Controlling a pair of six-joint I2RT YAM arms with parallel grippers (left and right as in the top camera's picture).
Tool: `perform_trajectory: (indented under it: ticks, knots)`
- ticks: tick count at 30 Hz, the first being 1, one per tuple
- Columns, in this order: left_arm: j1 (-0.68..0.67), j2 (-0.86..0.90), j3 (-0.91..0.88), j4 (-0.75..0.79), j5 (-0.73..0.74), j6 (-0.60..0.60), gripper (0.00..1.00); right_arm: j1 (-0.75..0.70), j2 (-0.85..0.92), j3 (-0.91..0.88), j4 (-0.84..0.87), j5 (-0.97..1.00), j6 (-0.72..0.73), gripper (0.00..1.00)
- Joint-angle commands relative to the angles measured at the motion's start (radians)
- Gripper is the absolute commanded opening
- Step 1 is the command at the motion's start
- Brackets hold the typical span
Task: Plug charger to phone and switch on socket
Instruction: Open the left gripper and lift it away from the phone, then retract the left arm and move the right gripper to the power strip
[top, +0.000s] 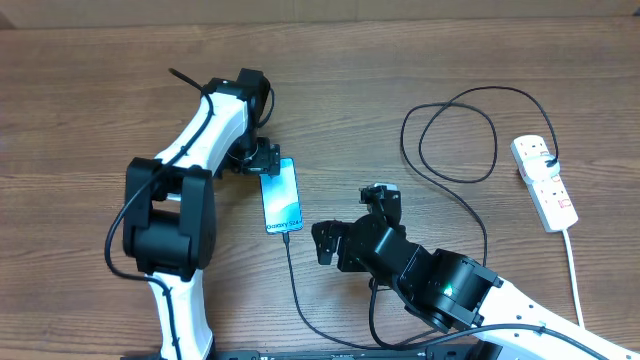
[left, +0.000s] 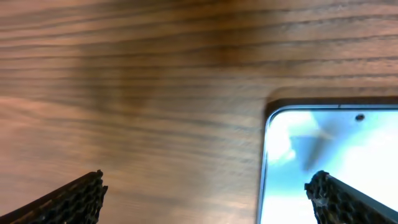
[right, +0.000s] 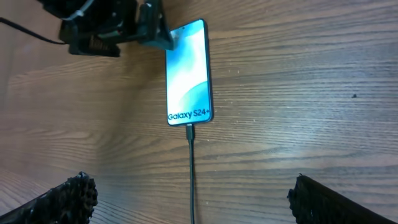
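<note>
The phone (top: 282, 196) lies flat, its blue screen up and "Galaxy S24+" at its near end. The charger's black cable (top: 294, 280) ends in a connector seated in the phone's near end (right: 189, 130). The cable loops across the table (top: 470, 100) to the socket (top: 545, 185) at the right. My left gripper (top: 265, 160) is open at the phone's far end, and one finger hangs over the screen (left: 329, 143). My right gripper (top: 348, 222) is open and empty, just right of the phone. In the right wrist view the cable (right: 191, 174) runs between its fingers (right: 189, 199).
The socket's white cord (top: 575, 270) runs toward the front right edge. My right arm (top: 450, 285) covers part of the cable near the front. Bare wooden table (top: 100, 100) lies to the left and back.
</note>
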Motion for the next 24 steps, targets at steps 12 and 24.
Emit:
perform_trajectory:
  ticks: [12, 24]
  knots:
    - [0.001, -0.655, 0.027, -0.009, -0.031, -0.029, 1.0, -0.002, -0.001, 0.003, 0.029, 0.029, 0.008, 1.0]
    - [-0.013, -1.12, 0.007, -0.087, -0.061, -0.021, 1.0, -0.059, -0.002, 0.003, -0.06, 0.08, 0.098, 0.97]
